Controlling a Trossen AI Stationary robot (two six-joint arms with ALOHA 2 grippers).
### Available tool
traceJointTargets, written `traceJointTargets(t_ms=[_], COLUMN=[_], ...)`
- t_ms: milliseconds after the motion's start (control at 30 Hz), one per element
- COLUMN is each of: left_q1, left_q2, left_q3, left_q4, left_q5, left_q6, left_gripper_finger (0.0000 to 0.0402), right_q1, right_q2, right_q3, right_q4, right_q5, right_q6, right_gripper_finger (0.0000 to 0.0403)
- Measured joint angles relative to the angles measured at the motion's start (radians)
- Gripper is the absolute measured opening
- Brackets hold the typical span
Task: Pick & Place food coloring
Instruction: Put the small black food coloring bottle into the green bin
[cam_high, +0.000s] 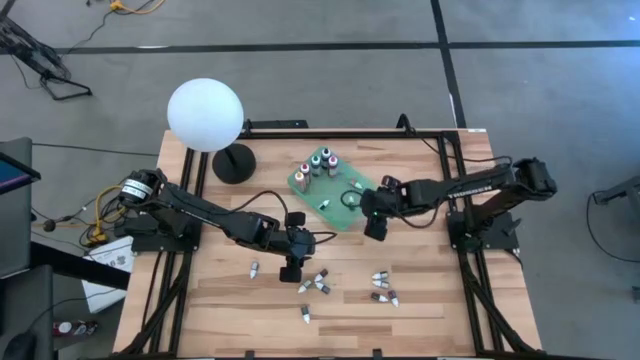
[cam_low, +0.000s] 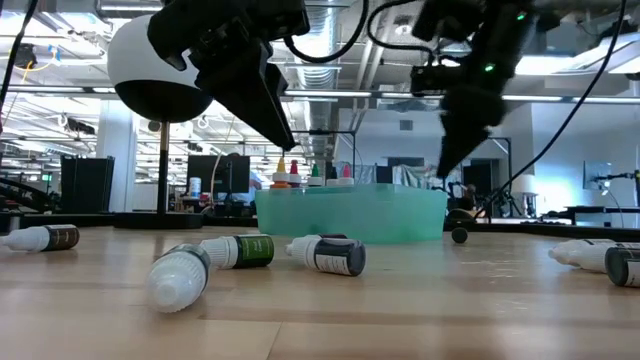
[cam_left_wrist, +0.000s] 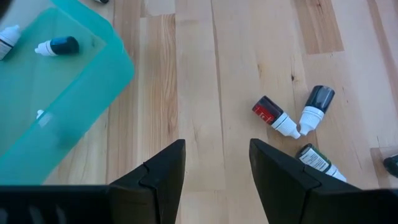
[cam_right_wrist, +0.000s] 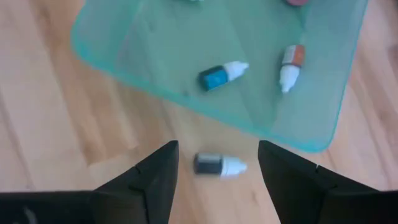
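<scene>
From the high view, the wooden worktop (cam_high: 220, 300) had the green tray (cam_high: 345, 205) sitting up near the middle, with a few capped food coloring bottles (cam_high: 322, 162) standing in its upper part and a few tiny bottles (cam_high: 325, 204) lying flat in it. The white globe lamp (cam_high: 205, 115) was at upper left. The left claw (cam_high: 291, 262) hung over the middle of the worktop, empty, and loose bottles (cam_high: 318, 283) were scattered just to the lower right of it, more (cam_high: 383, 287) further right. The right claw (cam_high: 375, 226) sat at the tray's lower right edge.

Low view: three bottles lay on their sides up front, one white one (cam_low: 180, 275), one with a green label (cam_low: 240, 250) and a dark one (cam_low: 328, 254), all in front of the tray (cam_low: 350, 212). Both arms came down from the top.

Left wrist view: the left claw's fingers (cam_left_wrist: 163, 180) were parted with nothing between them, just bare wood. Three bottles (cam_left_wrist: 277, 118) lay at the right, tray corner (cam_left_wrist: 93, 87) at upper left.

Right wrist view: right claw (cam_right_wrist: 217, 171) part open, gripping nothing, with a dark bottle (cam_right_wrist: 217, 165) lying on the wood right between the fingers, just outside the tray (cam_right_wrist: 155, 37). A blue bottle (cam_right_wrist: 221, 74) and an orange one (cam_right_wrist: 291, 65) lay inside the tray.
</scene>
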Motion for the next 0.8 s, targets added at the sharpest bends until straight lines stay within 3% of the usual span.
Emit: traceJointTargets(t_ms=[433, 633, 800], left_q1=[0.0, 0.0, 0.0], left_q2=[0.0, 0.0, 0.0], left_q3=[0.0, 0.0, 0.0], left_q4=[-0.002, -0.007, -0.007], left_q5=[0.0, 0.0, 0.0], left_q6=[-0.001, -0.001, -0.008], left_gripper_finger=[0.0173, 0.0173, 0.0173], right_q1=[0.126, 0.156, 0.103], right_q2=[-0.013, -0.012, -0.012], right_q3=[-0.055, -0.171, -0.216], right_q4=[-0.035, 0.107, 0.261], right_q5=[0.01, 0.105, 0.123], right_q6=[0.073, 0.012, 0.056], right_gripper_finger=[0.0215, 0.0214, 0.0214])
